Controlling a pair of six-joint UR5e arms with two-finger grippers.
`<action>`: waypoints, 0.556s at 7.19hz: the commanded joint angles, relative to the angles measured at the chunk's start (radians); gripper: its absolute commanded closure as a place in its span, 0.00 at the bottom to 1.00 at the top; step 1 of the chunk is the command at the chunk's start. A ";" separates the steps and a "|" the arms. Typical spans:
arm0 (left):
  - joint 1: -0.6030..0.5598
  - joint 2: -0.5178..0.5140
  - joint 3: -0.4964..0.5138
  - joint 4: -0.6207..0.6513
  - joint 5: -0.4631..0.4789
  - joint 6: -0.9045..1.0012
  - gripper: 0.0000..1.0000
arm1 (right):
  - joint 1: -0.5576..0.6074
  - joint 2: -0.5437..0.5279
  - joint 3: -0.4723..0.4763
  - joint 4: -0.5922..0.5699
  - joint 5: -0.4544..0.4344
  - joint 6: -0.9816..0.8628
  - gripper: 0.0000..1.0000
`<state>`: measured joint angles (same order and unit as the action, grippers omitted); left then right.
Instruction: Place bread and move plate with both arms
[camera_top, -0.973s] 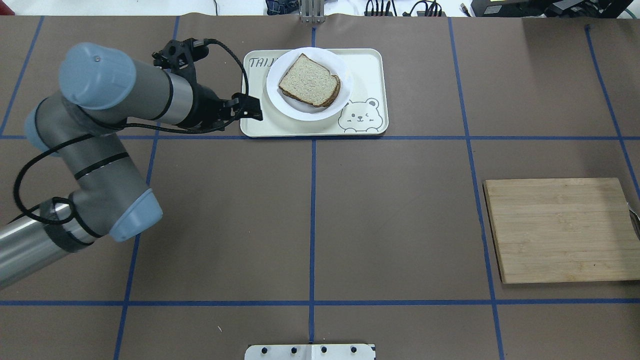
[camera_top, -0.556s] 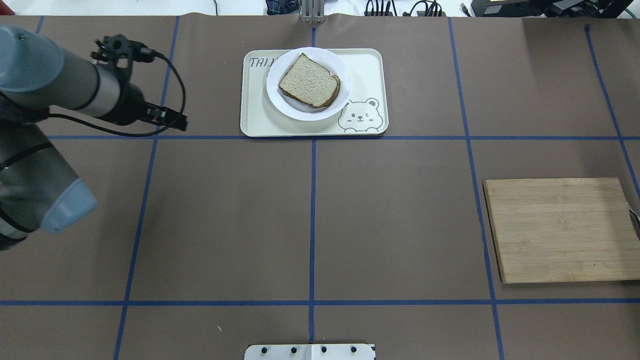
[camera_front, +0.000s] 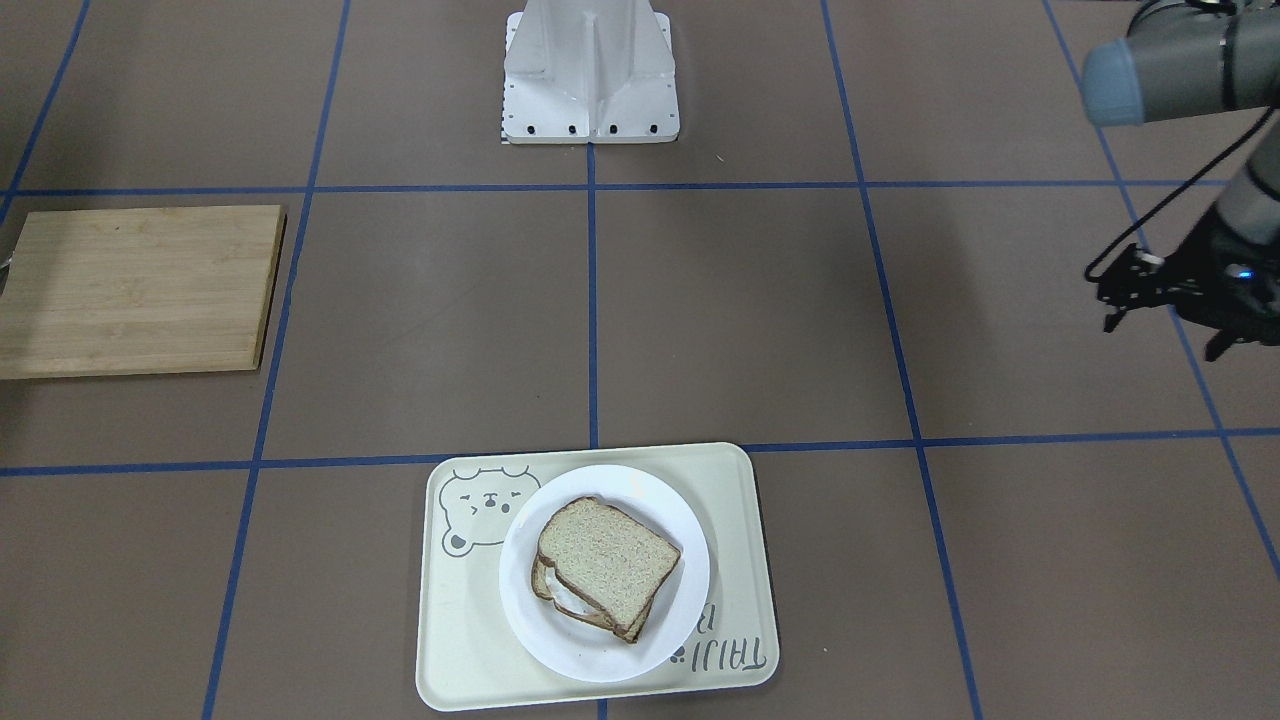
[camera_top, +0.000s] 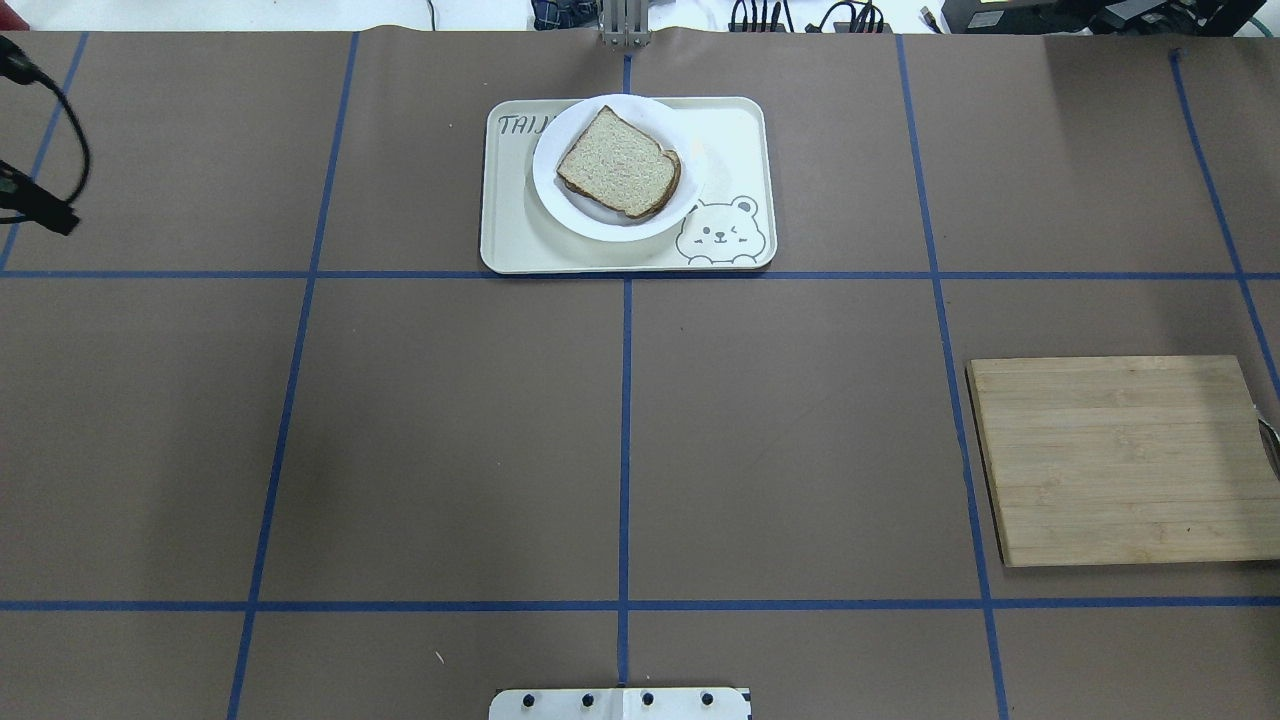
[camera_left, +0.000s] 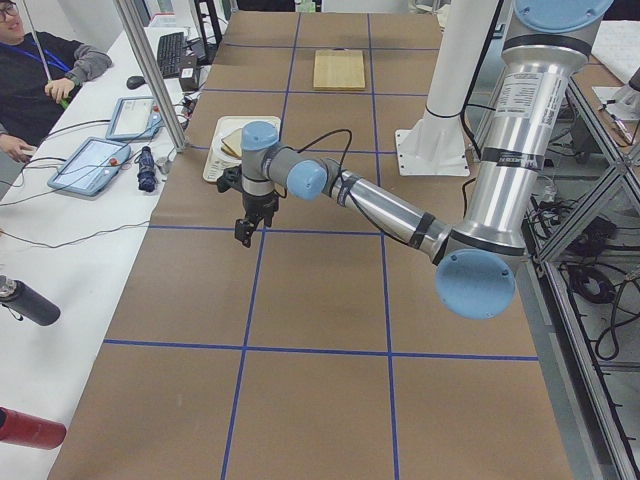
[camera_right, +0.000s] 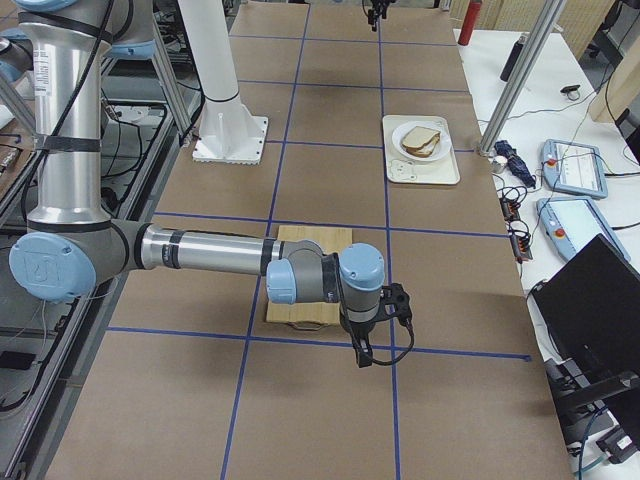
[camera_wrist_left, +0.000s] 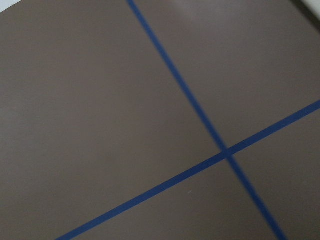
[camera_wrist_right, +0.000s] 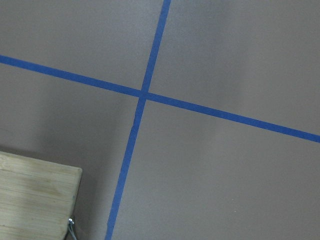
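Left gripper hangs empty above the bare table at 10 o'clock in the overhead view, well apart from the tray. Its jaws stand wide open. Right gripper hangs just past the board at 4 o'clock. It carries nothing visible and shows only from the side, its jaws wide open too.

The bread lies on a lower slice on the plate. The plate sits inside the tray at 12 o'clock, its far rim over the tray's edge.

I judge placement and plate move done, with only parking the arms left. To do that well, I would keep both grippers high, route them away from 12 o'clock and watch the left wrist cable.

The front view shows a white layer between the slices, which the overhead view hides. Only the side views show whole arm poses. The wrist views show just tape lines, the right one also a board corner.
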<state>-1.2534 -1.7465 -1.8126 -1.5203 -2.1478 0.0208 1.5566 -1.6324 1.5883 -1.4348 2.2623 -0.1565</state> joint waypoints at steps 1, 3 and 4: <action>-0.200 0.103 0.058 0.066 -0.095 0.208 0.01 | -0.001 0.006 0.001 -0.007 -0.003 0.000 0.00; -0.295 0.142 0.079 0.057 -0.095 0.176 0.01 | -0.001 0.012 0.001 -0.007 -0.003 0.000 0.00; -0.322 0.157 0.084 0.068 -0.096 0.176 0.01 | -0.001 0.014 -0.001 -0.007 -0.004 0.000 0.00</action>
<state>-1.5271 -1.6078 -1.7374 -1.4578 -2.2401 0.1961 1.5555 -1.6210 1.5890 -1.4419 2.2592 -0.1565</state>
